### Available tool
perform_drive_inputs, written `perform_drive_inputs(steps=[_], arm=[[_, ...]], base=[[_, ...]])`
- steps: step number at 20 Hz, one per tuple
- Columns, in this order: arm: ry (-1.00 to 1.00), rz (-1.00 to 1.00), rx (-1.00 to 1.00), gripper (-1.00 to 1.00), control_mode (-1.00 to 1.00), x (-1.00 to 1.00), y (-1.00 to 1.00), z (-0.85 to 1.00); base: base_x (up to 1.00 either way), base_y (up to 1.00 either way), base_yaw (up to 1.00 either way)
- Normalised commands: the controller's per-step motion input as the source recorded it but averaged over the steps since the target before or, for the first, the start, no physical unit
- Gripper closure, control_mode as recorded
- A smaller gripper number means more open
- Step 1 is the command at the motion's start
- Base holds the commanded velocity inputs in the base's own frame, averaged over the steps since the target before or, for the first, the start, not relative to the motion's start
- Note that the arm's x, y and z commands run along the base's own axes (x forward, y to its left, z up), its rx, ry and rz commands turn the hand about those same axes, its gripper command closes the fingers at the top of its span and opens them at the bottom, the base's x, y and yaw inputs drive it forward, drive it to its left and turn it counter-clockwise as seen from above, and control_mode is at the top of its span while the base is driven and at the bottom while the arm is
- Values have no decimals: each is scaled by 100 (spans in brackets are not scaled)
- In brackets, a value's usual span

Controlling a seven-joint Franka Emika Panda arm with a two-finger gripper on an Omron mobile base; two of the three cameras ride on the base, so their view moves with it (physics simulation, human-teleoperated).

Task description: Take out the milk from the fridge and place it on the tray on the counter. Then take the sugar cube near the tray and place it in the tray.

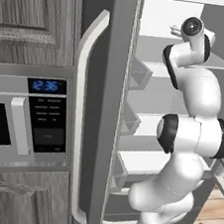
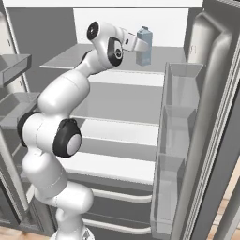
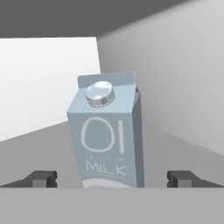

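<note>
The fridge (image 2: 206, 117) stands open, and the milk (image 2: 144, 46) is upright on its top shelf (image 2: 70, 58), near the front edge. The end effector (image 3: 112, 179) is released – its two fingers (image 3: 41, 178) stand wide apart, one on each side of the carton, and do not touch it. A microwave (image 1: 25, 117) sits just left of the fridge door handle (image 1: 81, 115).

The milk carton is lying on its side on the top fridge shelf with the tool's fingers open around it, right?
Not quite. The milk carton stands upright, not on its side, as the hand view shows. It is on the top fridge shelf, with the tool open around it.
</note>
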Motion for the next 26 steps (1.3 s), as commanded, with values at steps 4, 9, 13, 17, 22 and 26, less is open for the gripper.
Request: perform_drive_inputs(steps=[4, 9, 13, 17, 22, 26], arm=[[-2, 0, 0, -100, -100, 14, 0, 0], [-1, -3, 0, -100, -100, 7, -1, 0], [0, -8, 0, -100, -100, 15, 0, 0], [0, -6, 0, -100, -100, 13, 0, 0], [-2, -3, 0, -100, -100, 5, -2, 1], [0, -1, 0, -100, -100, 17, 0, 0]], base=[[0, 0, 0], [0, 0, 0], [0, 0, 0], [0, 0, 0], [0, 0, 0], [0, 0, 0]])
